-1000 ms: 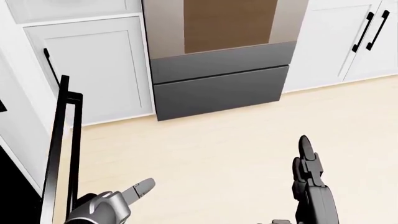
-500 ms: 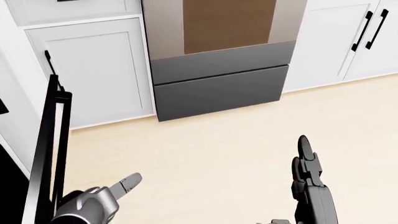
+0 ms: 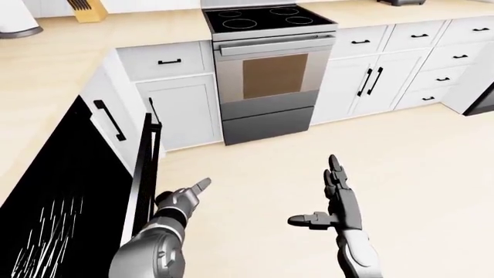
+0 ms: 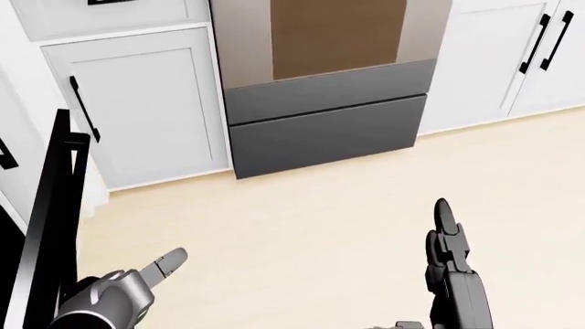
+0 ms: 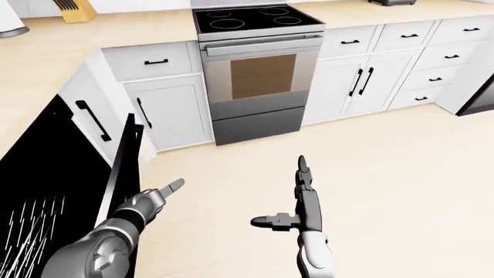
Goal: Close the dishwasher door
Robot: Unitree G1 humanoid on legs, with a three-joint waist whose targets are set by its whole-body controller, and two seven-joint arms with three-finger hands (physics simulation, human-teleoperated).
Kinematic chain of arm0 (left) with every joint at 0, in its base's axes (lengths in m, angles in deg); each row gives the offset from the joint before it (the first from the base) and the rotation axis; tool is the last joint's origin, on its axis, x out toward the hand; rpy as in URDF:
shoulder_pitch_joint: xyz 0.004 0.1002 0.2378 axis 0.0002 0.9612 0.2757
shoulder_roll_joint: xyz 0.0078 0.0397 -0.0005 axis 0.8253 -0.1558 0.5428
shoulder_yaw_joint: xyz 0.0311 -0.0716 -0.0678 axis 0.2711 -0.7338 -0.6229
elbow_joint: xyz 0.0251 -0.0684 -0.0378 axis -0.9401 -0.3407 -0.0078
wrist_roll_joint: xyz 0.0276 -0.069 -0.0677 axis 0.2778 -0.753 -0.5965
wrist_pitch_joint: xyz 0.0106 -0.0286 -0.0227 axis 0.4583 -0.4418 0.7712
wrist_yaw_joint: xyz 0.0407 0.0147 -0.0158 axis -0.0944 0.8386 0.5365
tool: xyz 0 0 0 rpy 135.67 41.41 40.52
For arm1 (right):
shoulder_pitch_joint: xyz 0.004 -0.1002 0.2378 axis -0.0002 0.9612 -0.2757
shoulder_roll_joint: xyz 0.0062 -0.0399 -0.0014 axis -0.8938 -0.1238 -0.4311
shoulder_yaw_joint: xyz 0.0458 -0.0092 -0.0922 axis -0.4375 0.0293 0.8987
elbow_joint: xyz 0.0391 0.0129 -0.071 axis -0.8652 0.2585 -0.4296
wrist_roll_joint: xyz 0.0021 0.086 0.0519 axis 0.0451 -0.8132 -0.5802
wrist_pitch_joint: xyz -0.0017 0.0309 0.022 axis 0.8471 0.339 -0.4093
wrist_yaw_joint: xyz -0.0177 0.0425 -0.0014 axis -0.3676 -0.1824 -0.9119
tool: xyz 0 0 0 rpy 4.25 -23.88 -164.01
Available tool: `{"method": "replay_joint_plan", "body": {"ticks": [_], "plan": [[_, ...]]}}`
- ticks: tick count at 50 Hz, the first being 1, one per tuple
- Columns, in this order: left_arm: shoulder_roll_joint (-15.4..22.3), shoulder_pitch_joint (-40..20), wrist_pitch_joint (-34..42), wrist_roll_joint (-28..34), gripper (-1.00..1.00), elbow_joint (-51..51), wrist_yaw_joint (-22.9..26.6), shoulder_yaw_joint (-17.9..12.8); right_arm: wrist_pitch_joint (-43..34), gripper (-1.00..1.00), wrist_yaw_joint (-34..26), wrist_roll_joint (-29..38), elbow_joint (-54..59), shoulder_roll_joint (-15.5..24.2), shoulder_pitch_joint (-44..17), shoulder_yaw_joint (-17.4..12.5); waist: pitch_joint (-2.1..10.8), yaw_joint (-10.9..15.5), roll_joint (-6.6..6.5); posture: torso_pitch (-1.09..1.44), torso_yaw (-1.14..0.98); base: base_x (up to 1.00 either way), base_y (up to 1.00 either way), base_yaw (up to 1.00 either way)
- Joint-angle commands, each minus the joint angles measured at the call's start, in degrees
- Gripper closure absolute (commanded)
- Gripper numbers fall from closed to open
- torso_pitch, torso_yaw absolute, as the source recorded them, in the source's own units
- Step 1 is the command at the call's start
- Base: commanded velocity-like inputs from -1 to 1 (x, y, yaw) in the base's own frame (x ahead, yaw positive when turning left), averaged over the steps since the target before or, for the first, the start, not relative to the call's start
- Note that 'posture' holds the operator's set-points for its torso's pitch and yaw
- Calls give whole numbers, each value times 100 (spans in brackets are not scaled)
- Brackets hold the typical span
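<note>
The dishwasher door (image 3: pixel 145 174) stands partly open, seen edge-on at about 9 o'clock in the left-eye view, a thin black slab rising from the floor (image 3: pixel 417 174) with the dark dishwasher (image 3: pixel 54 202) interior to its left showing pale rack lines. The door's top edge reaches up toward a white cabinet (image 3: pixel 179 110) with a black handle.

The left hand (image 3: pixel 181 200) sits at about 7 o'clock in the left-eye view, just right of the door's face. One finger points out straight toward 1 o'clock; the other fingers curl loosely under the palm. It grips nothing. Whether the knuckles touch the door I cannot tell: in the head view the hand lies just beside the black edge, very near.

The right hand (image 3: pixel 333 202) hangs at about 5 o'clock, well apart from the door. Its fingers are stretched straight toward 12 o'clock, and the thumb juts out sideways toward 9 o'clock. It is fully spread, holds nothing and touches nothing, with bare floor beneath it.

At 12 o'clock a stove (image 3: pixel 270 75) with a black cooktop and brown oven window stands between white cabinets. A knife block (image 3: pixel 83 10) rests on the counter (image 3: pixel 46 63) at about 11 o'clock.
</note>
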State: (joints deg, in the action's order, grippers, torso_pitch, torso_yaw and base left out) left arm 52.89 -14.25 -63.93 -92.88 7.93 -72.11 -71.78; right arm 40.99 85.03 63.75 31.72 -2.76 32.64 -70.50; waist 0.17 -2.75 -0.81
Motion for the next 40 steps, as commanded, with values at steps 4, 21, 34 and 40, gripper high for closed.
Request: {"method": "replay_joint_plan", "body": {"ticks": [4, 21, 34, 40], "plan": [[270, -94, -158, 106, -100, 142, -230, -5, 175, -100, 11, 0, -244, 10, -91, 3, 88, 63, -8, 0, 0, 0, 0, 0], [464, -52, -73, -23, -100, 139, -182, -100, 165, -100, 21, 12, -215, 10, -133, 23, 107, 64, -8, 0, 0, 0, 0, 0], [608, -62, -54, -117, -100, 139, -195, -143, 196, -100, 28, -1, -218, 7, -124, 27, 157, 70, -6, 0, 0, 0, 0, 0], [653, -34, -52, -153, -100, 137, -187, -168, 194, -100, 27, -4, -228, 6, -118, 30, 174, 79, -12, 0, 0, 0, 0, 0]]}}
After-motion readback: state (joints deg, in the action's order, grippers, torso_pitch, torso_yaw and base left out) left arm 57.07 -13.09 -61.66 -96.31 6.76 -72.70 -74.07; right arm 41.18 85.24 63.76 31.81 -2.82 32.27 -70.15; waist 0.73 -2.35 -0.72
